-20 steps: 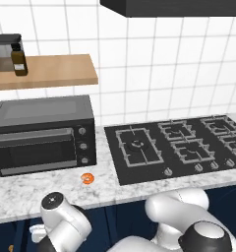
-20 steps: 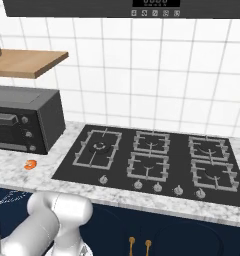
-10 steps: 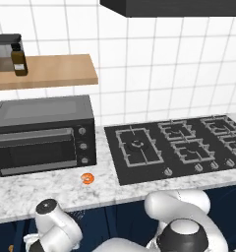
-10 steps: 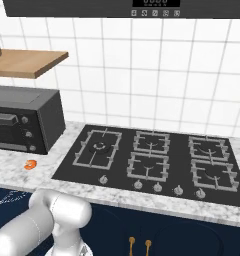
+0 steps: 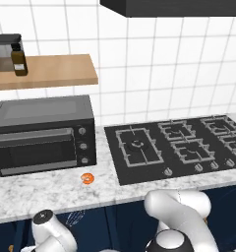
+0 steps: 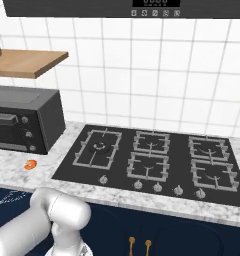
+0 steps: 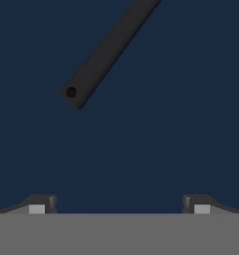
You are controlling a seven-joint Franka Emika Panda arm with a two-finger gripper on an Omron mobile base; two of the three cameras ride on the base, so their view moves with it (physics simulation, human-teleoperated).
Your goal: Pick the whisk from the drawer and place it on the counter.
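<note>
In the hand view the whisk's long dark handle (image 7: 109, 52) lies slanted on the navy floor of the drawer (image 7: 181, 124), its holed end toward the lower left. My gripper (image 7: 119, 206) hangs over the drawer floor, below the handle's end and apart from it. It is open, with the fingertips (image 7: 41, 205) wide apart and nothing between them. Thin silvery wire loops of the whisk (image 5: 74, 216) show faintly below the edge of the marbled counter (image 5: 51, 189). The same whisk loops (image 6: 11, 198) appear at the lower left of the right base view.
A small round orange object (image 5: 87, 178) lies on the counter in front of a black toaster oven (image 5: 41, 133). A black gas hob (image 5: 179, 147) takes up the counter's right part. A wooden wall shelf (image 5: 46, 71) carries a dark bottle (image 5: 18, 60).
The arm has sunk lower and slightly to the left, toward the drawer below the counter's edge. The things on the counter have not moved.
</note>
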